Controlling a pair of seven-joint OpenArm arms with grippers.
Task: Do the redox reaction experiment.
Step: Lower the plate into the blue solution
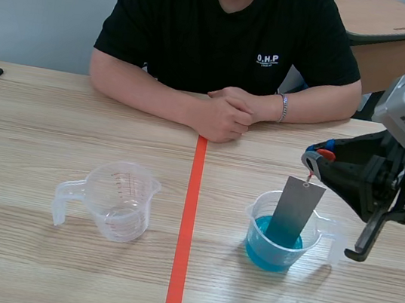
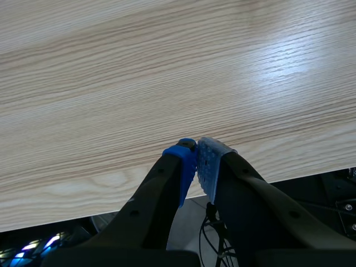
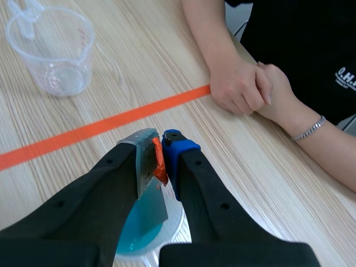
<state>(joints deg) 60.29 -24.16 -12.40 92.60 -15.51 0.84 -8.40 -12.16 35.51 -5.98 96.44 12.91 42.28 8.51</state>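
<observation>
- right gripper: clamped on the top end of the metal strip, at its orange-red tab.
- metal strip: hung near upright, with its lower end dipped in the blue liquid of the measuring cup.
- handling, as a judgement: the step called for a firm pinch, a steady wrist and the strip straight down without tipping the cup.
- empty cup: stood at 9 o'clock of the measuring cup, well apart.
- left gripper: closed on nothing, over the table edge.

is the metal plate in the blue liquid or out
In: the metal plate, held by the right gripper, dips into the blue liquid.
</observation>
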